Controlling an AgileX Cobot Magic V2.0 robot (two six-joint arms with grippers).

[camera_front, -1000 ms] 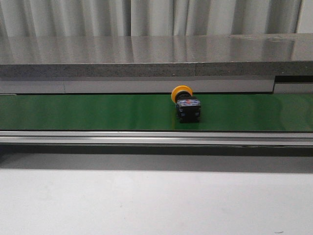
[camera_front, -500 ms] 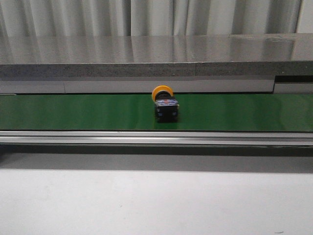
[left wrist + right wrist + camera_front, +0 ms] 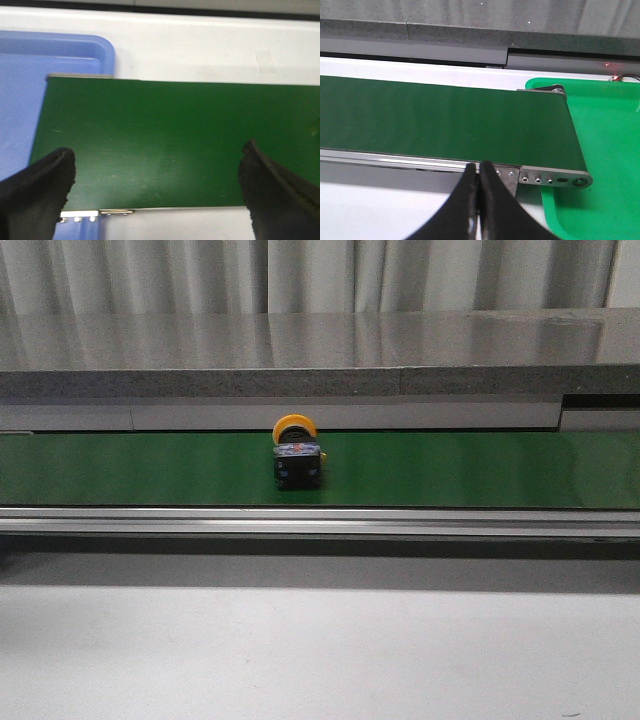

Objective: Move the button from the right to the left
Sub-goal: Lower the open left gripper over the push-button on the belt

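Observation:
The button (image 3: 297, 453), a yellow-orange round cap on a black boxy body with bluish marks, lies on the green belt (image 3: 480, 468) a little left of the middle in the front view. Neither gripper shows in the front view. My left gripper (image 3: 156, 172) is open, its black fingers (image 3: 37, 187) wide apart over the belt's left end (image 3: 150, 135), with nothing between them. My right gripper (image 3: 479, 167) is shut and empty, its tips at the belt's near rail by the right end (image 3: 445, 120). The button is out of both wrist views.
A blue tray (image 3: 30, 75) lies under the belt's left end. A green tray (image 3: 600, 135) lies under the belt's right end. A metal rail (image 3: 320, 522) runs along the belt's near edge. A grey counter (image 3: 320, 350) stands behind it. White tabletop (image 3: 320, 650) lies in front.
The button has travelled left along the belt, from right of the middle to a little left of it. No arm shows in the earlier frames.

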